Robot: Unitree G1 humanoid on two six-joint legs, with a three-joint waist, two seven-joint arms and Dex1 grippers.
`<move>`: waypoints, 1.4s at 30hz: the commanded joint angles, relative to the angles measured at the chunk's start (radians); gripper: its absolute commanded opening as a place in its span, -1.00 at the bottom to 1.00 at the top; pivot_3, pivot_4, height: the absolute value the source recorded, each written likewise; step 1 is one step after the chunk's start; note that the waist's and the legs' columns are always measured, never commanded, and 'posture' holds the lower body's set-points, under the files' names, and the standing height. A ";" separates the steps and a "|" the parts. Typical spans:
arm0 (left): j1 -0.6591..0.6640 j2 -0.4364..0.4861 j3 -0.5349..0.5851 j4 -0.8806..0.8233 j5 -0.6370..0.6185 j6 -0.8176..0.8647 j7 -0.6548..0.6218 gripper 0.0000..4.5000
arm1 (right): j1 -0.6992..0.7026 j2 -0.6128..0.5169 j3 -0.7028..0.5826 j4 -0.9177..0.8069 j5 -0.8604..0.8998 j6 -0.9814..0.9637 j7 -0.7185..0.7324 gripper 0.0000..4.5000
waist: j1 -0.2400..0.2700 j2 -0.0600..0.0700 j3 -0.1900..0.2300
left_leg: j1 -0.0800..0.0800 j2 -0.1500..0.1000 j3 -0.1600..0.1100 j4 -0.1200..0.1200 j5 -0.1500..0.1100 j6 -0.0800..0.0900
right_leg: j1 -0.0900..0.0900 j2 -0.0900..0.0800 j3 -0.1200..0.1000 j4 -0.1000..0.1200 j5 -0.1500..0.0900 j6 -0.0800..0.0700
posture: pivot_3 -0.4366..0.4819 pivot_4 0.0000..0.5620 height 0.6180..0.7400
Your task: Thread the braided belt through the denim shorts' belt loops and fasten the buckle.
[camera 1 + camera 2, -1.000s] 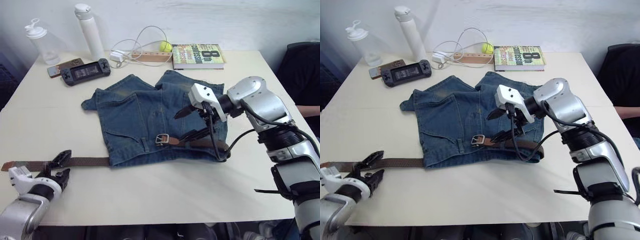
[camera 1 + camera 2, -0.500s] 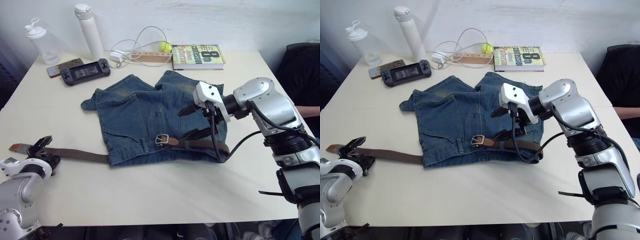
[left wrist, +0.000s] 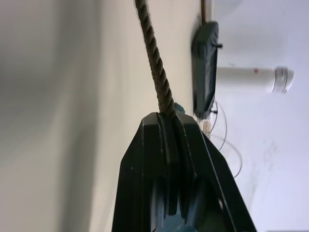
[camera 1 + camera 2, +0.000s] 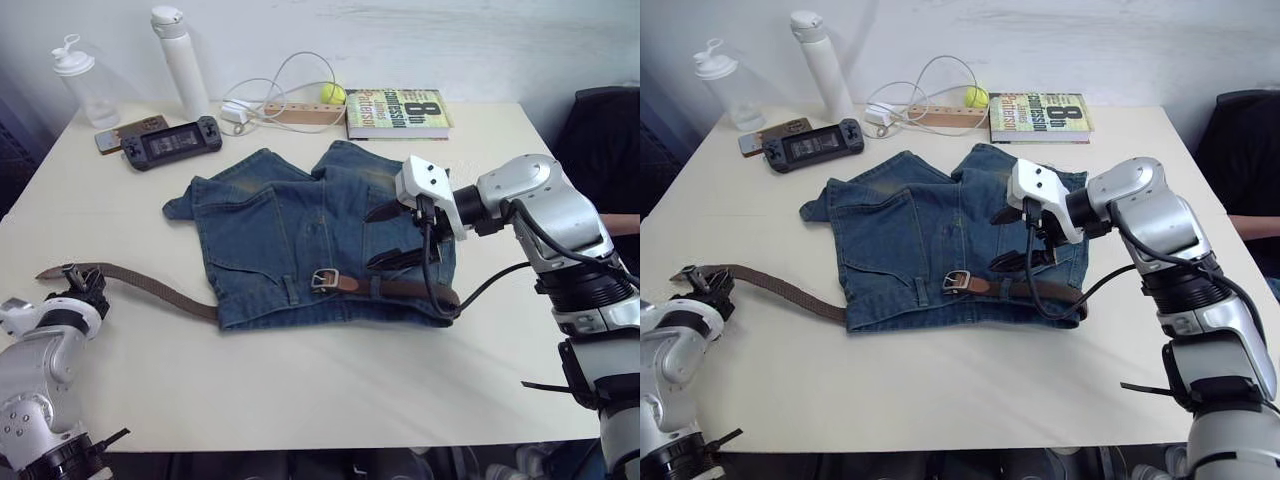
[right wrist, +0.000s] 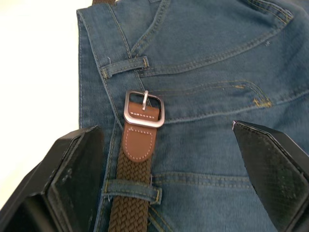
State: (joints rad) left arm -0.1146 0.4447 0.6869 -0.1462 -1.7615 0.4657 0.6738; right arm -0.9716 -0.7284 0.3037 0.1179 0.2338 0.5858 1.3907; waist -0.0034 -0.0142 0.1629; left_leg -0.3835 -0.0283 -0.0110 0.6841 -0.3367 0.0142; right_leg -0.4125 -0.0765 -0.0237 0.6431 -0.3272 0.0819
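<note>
A: Progress? 
B: Braided belt [image 4: 150,288] partly through the denim shorts [image 4: 300,240] mid-worktop; buckle [image 5: 144,109] unfastened. 
A: Grippers? 
B: Left gripper [image 4: 78,285] clamps the tail near-left; right gripper [image 4: 392,236] spread above the waistband.

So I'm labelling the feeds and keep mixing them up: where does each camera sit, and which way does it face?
Left eye and right eye views: on the head, looking forward and down at the denim shorts on the table; both arms show.
Left wrist view: on the left wrist, looking along the left pincer, shut on the braided belt.
Right wrist view: on the right wrist, looking down between the open right pincer's fingers at the buckle and a belt loop.
Shared: the belt and table show in all.
</note>
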 commanded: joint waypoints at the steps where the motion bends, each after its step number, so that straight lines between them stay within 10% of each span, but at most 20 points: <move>1: -0.005 0.121 -0.119 -0.107 0.265 0.045 -0.161 -0.99 | -0.006 -0.014 -0.044 -0.042 0.008 -0.001 -0.015 1.00 | -0.001 0.000 0.000 | 0.000 0.000 0.000 0.000 0.000 0.000 | 0.000 0.000 0.000 0.000 0.000 0.000 | -0.05 -0.47 0.92; 9: -0.050 0.503 -0.572 -0.316 1.060 0.049 -0.470 -0.99 | 0.012 -0.021 -0.056 -0.070 0.017 0.016 -0.043 1.00 | -0.001 0.004 0.002 | -0.001 -0.001 0.000 -0.004 0.000 0.000 | -0.001 0.000 0.001 -0.002 0.000 0.000 | -0.05 -0.47 0.92; 14: -0.108 0.565 -0.725 -0.328 1.303 0.025 -0.644 -0.99 | 0.017 -0.008 -0.074 -0.094 0.023 0.019 -0.069 1.00 | 0.000 0.012 0.007 | -0.002 -0.001 0.001 -0.005 0.000 0.000 | -0.002 -0.001 0.002 -0.003 0.000 0.000 | -0.05 -0.47 0.92; 22: -0.197 0.555 -0.802 -0.324 1.419 0.075 -0.929 -0.99 | 0.087 0.016 -0.012 -0.177 -0.136 -0.212 -0.188 1.00 | 0.001 0.012 0.008 | -0.004 -0.001 0.001 -0.004 0.000 0.000 | -0.006 0.000 0.002 0.000 0.000 0.000 | -0.05 -0.47 0.92; 29: -0.326 0.472 -0.802 -0.295 1.332 0.319 -1.087 -0.99 | 0.202 0.201 -0.078 -0.504 0.072 0.245 -0.391 1.00 | 0.002 0.012 0.009 | -0.007 -0.001 -0.001 -0.002 0.001 0.000 | -0.007 0.000 0.001 0.006 0.000 0.000 | -0.05 -0.47 0.92; 38: -0.424 0.404 -0.770 -0.290 1.296 0.529 -1.147 -0.99 | 0.240 0.306 0.045 -0.509 -0.038 0.327 -0.654 1.00 | -0.003 0.012 0.009 | -0.006 -0.003 -0.002 -0.002 0.001 0.001 | -0.007 0.000 0.002 0.008 0.000 0.000 | -0.05 -0.47 0.92; 42: -0.436 0.384 -0.741 -0.300 1.280 0.593 -1.153 -1.00 | 0.266 0.313 0.113 -0.482 -0.094 0.301 -0.706 0.43 | -0.003 0.012 0.009 | -0.007 -0.003 -0.002 -0.001 0.001 0.001 | -0.009 0.000 0.003 0.010 0.000 0.000 | -0.05 -0.47 0.92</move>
State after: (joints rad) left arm -0.5320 0.8292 -0.0949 -0.4167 -0.4696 1.0398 -0.4734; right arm -0.7076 -0.4196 0.4050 -0.3518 0.1682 0.9113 0.7086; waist -0.0061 -0.0024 0.1718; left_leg -0.3901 -0.0319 -0.0133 0.6828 -0.3357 0.0147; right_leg -0.4218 -0.0766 -0.0209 0.6536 -0.3269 0.0824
